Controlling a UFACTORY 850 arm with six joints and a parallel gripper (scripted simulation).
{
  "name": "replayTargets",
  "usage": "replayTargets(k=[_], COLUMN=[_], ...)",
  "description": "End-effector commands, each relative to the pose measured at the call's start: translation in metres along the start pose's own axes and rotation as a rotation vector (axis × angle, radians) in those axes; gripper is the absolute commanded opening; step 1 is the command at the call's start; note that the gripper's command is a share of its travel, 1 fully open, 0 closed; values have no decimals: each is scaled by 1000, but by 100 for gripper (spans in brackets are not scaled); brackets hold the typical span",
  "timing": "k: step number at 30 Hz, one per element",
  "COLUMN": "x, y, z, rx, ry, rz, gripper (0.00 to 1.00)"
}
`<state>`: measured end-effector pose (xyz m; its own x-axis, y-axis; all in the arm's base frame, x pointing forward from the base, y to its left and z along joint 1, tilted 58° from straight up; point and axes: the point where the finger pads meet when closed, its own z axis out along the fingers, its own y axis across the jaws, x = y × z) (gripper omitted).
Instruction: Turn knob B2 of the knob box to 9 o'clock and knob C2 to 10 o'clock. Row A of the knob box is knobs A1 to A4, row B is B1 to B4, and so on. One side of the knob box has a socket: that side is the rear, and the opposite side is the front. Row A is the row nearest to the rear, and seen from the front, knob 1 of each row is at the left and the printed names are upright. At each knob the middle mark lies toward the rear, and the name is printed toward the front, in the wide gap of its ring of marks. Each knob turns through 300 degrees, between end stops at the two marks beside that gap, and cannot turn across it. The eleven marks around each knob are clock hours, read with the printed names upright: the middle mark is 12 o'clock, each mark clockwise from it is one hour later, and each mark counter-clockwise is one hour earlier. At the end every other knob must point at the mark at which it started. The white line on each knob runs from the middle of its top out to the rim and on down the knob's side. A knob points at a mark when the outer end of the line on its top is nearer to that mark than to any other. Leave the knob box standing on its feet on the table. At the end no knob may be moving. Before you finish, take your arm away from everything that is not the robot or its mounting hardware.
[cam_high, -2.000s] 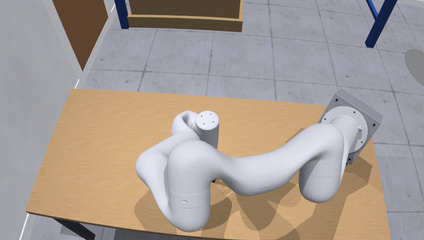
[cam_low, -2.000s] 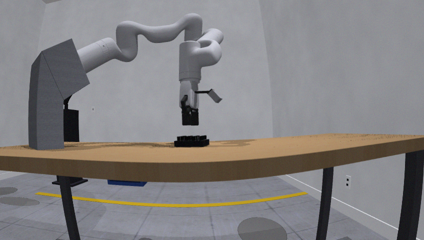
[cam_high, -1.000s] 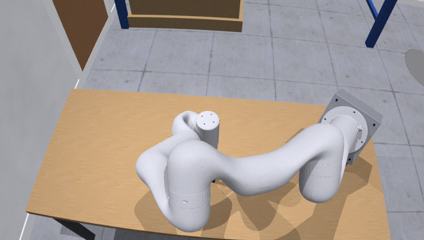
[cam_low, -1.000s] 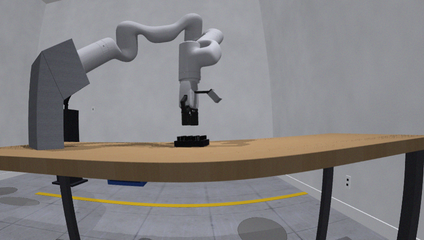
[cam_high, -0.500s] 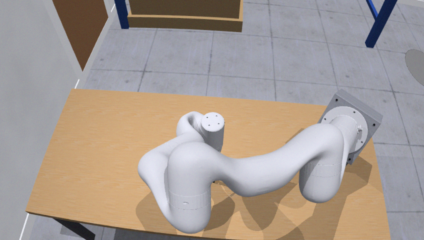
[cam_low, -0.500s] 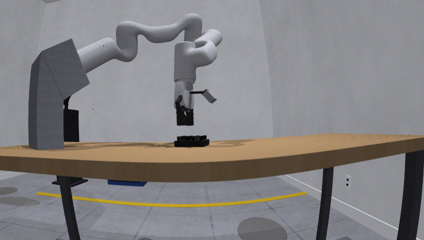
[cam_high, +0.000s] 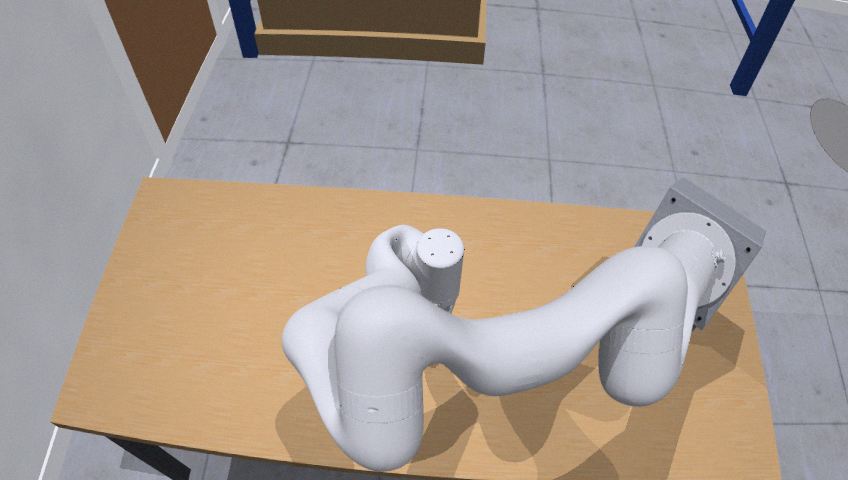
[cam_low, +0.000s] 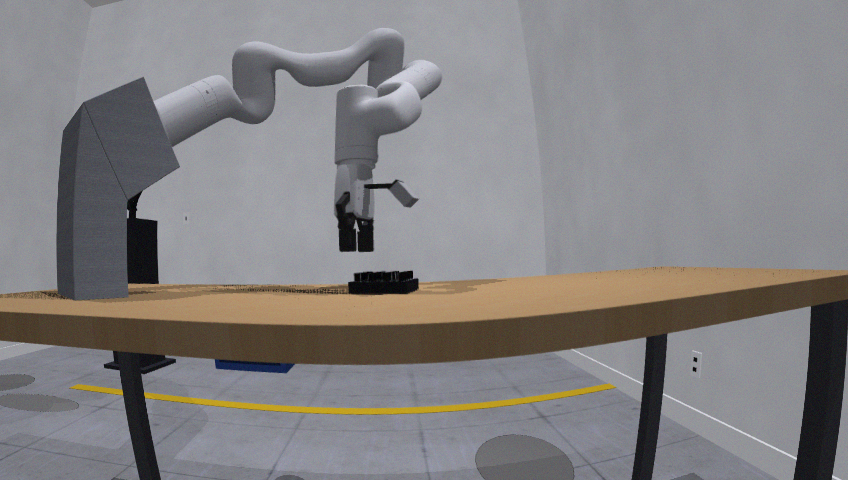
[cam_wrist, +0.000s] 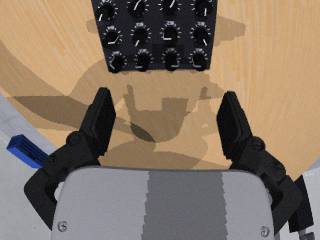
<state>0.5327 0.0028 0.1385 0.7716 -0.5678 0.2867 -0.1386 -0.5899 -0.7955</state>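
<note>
The knob box (cam_wrist: 155, 15) is a black panel with four rows of four black knobs, each with a white line. It lies on the wooden table at the top of the wrist view, slightly skewed. The printed names are too small to read, so I cannot tell which knobs are B2 and C2. In the side view the box (cam_low: 382, 281) stands flat on the table. My gripper (cam_wrist: 166, 101) (cam_low: 355, 239) is open and empty. It hangs pointing down, well above the box's near edge. In the overhead view the arm (cam_high: 380, 333) hides both the box and the gripper.
The grey arm base (cam_low: 98, 196) stands at the table's far left end in the side view. A blue object (cam_wrist: 27, 151) shows on the floor past the table edge. Shelving with blue posts (cam_high: 368, 29) stands behind the table.
</note>
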Motion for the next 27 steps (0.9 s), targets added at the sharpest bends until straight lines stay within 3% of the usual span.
replayTargets(k=[1,27], x=[-2,-5], y=[0,0], z=[0,0], rx=[0,0], ry=[1,1], rz=[0,0], gripper=[100,100])
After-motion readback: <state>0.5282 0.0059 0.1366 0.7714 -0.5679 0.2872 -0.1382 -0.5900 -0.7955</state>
